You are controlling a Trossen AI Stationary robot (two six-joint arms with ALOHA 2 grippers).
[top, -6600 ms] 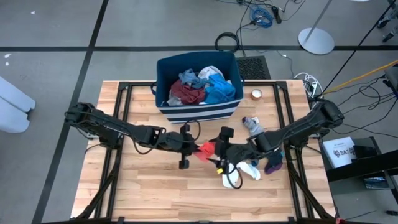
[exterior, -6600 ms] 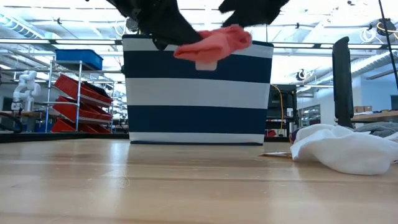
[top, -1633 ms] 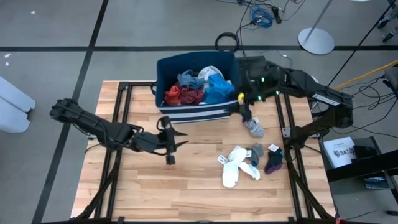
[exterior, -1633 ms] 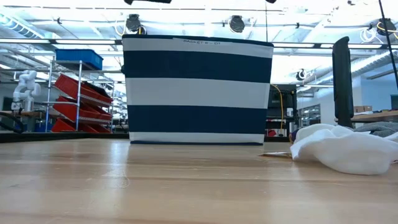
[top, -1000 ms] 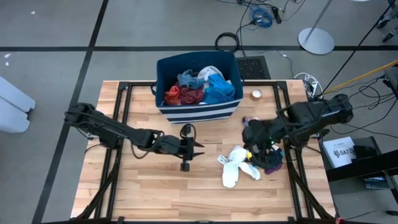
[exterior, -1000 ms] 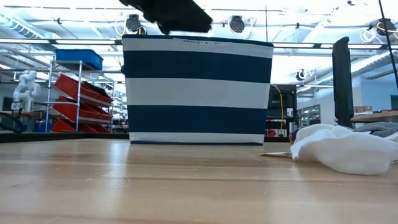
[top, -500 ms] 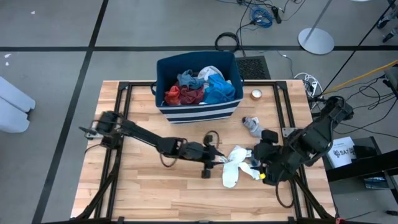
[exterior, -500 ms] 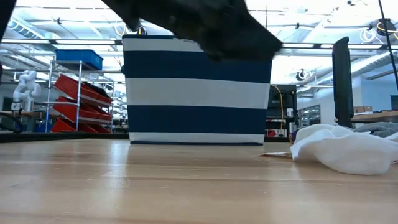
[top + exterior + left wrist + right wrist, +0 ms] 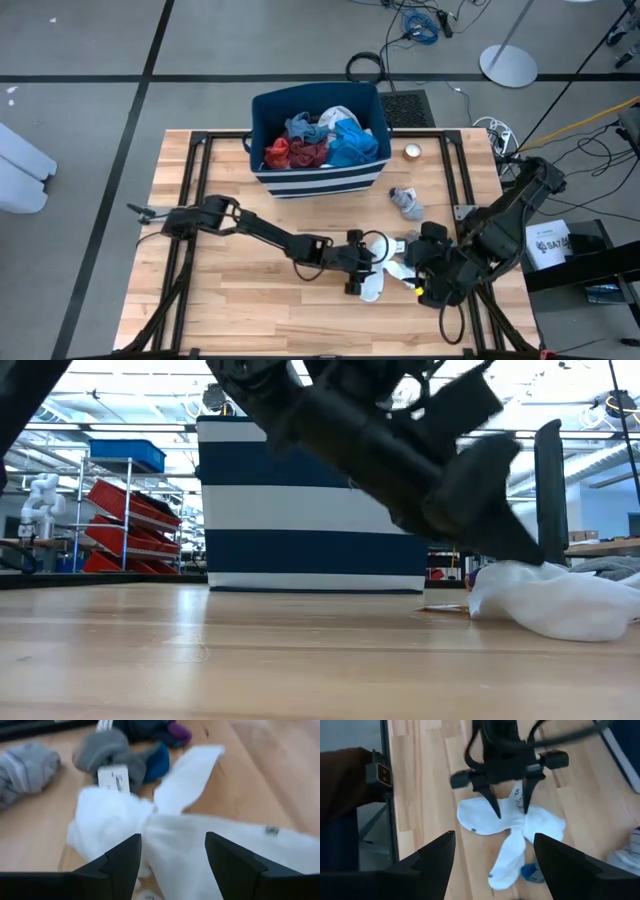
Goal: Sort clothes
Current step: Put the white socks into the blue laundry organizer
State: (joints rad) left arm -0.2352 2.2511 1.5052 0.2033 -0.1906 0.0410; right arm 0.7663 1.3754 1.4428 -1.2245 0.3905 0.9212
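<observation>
Near the right-middle of the tabletop (image 9: 230,290), the left pincer (image 9: 362,268) hung with its fingers partly open over the white socks (image 9: 378,262), one finger to either side of the bunched knot where the pieces met; the right wrist view showed the fingertips just above the cloth, though contact could not be judged. The right pincer (image 9: 425,283) waited beside them on the right, fingers also apart and holding nothing. The socks looked light, limp and easily dragged, so the bunched middle seemed the best place to pinch, lest a single layer slip free. Farther off lay a grey bundle (image 9: 407,203), and just right of the socks a grey and blue piece (image 9: 125,760) with a purple one (image 9: 177,731) beyond. More clothes (image 9: 318,140) filled the striped bin (image 9: 320,183) at the far edge. From table height the left arm blocked hardly any of the socks, leaving a white heap visible.
</observation>
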